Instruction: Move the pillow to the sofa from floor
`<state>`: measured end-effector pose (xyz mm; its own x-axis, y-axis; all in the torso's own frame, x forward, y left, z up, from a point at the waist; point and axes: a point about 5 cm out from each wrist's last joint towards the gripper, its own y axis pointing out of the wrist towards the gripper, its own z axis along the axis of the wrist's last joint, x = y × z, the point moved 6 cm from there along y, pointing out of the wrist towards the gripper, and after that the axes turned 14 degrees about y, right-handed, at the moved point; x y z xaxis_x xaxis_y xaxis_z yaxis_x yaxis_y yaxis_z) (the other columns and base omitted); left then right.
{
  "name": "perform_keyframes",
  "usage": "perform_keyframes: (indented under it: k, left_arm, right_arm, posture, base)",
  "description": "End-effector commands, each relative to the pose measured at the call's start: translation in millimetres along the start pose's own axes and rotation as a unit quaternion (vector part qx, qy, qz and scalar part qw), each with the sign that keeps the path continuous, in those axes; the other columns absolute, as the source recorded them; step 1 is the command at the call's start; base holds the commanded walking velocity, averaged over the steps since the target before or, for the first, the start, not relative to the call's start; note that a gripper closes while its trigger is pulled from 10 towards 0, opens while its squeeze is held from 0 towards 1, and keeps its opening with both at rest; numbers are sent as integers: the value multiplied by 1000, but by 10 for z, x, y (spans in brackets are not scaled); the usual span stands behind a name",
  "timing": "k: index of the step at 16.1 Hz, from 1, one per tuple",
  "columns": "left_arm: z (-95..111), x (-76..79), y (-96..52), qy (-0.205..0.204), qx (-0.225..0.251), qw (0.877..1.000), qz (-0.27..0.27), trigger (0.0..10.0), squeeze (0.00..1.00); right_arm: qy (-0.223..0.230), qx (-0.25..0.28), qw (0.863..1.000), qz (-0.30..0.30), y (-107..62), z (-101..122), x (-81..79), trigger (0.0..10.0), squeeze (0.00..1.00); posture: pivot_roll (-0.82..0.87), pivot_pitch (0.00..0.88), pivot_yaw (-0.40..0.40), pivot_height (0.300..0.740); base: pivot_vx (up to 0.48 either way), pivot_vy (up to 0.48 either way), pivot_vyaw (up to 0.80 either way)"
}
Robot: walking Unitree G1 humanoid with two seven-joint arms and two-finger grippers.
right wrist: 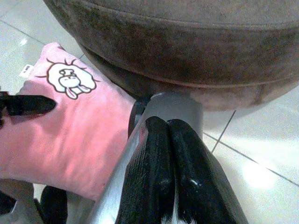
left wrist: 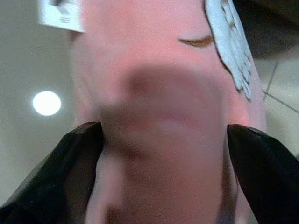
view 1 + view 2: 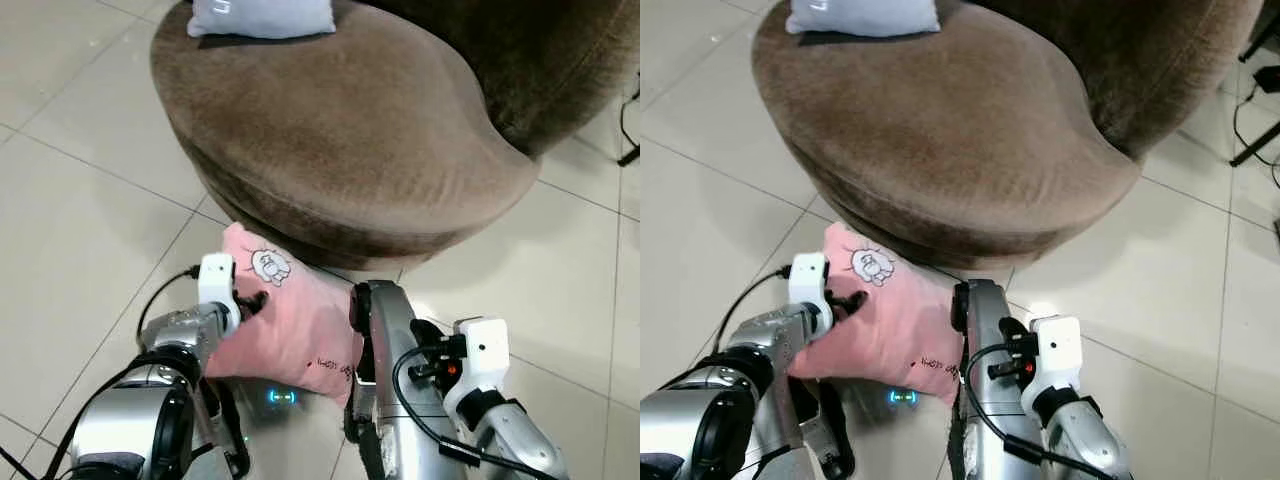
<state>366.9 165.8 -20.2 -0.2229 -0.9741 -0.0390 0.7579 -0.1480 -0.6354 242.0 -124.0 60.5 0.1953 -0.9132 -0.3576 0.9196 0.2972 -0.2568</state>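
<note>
Tiled floor (image 3: 80,250) carries the pink pillow (image 3: 290,330) beside the sofa (image 3: 340,130); left end effector (image 3: 250,300) grasps it, right end effector (image 1: 170,172) clenched.

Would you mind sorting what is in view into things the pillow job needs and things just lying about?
Belongs to the job:
- pink pillow, held by the left gripper
- brown sofa
- left gripper, fingers either side of the pillow
- right gripper

Just lying about:
- pale blue cushion on the sofa
- black cable on the floor
</note>
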Motion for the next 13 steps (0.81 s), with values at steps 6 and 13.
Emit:
perform_keyframes:
  k: [6,13]
  left_arm:
    - [-214,72,4,-3,-39,999,0,0,0]
    - [-188,16,-5,-4,-34,999,5,0,0]
  right_arm:
    - [15,-40,996,74,-147,-97,-226,10000,0]
    - [3,-63,985,163,-215,-111,-459,10000,0]
  posture:
    - [-314,344,-122,461]
    - [-305,343,-121,461]
  base:
    - [0,0,0]
    - [0,0,0]
